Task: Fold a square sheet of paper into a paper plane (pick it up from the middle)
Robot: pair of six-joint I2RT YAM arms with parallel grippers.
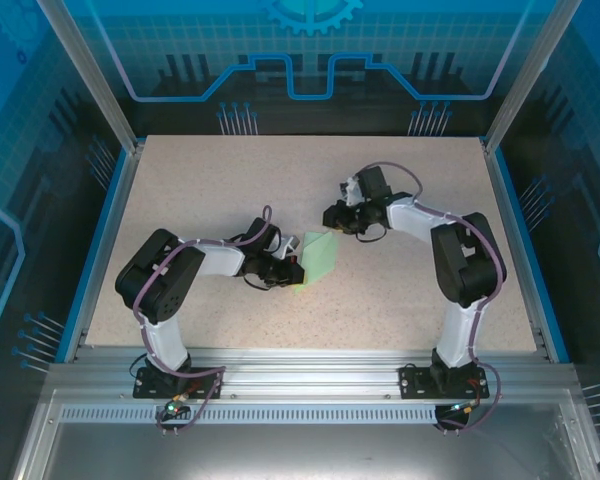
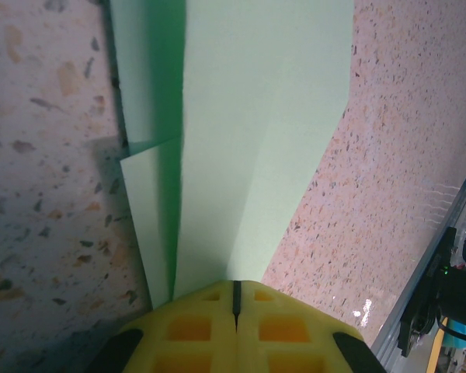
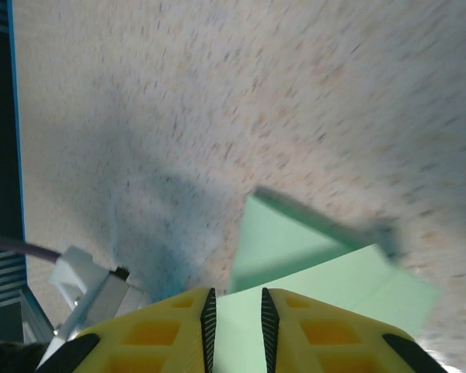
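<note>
Grip on the left: left gripper (image 2: 234,301) is clamped tight on the green paper sheet (image 2: 256,140), lying near the middle of the table (image 1: 210,180), at that gripper's 3 o'clock. Lengthwise folds show but no pointed dart yet, so I'd call it partway, nose and wings left. At the paper's 1 o'clock, right gripper (image 3: 234,311) hangs near, jaws part open, nothing seen between them.

Paper (image 2: 256,116) is seen matt and smooth; fingers (image 2: 151,332) are moulded in yellow plastic; table (image 1: 230,190) is speckled, matt; metal rail (image 1: 310,375) at 6 o'clock.
</note>
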